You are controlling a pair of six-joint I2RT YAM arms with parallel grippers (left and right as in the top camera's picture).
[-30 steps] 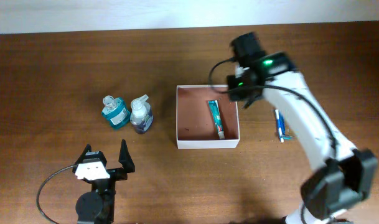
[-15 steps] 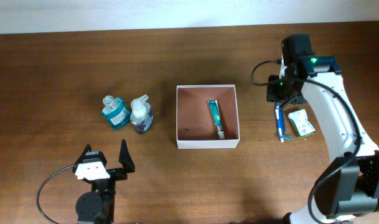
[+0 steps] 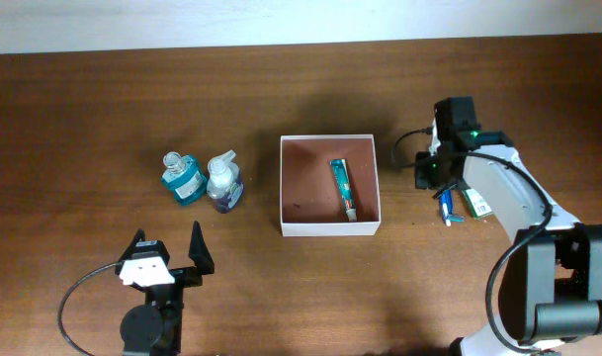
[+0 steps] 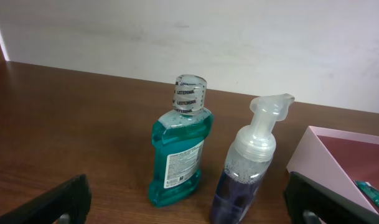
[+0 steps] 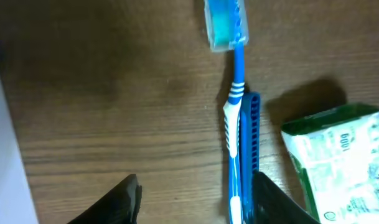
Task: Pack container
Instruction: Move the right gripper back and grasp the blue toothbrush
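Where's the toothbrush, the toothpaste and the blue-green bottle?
toothbrush point(image 5: 233, 134): right wrist view, on its blue-and-white handle.
toothpaste point(image 3: 342, 188): overhead view, on the middle of the tube.
blue-green bottle point(image 4: 177, 158): left wrist view, on its white label.

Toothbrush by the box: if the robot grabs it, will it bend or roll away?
The toothbrush looks like thin hard plastic, so it probably stays stiff and feels light. Its handle is narrow and lies flat on the table, so it may be fiddly to pinch and could slide. The capped head looks boxy, so rolling seems unlikely.
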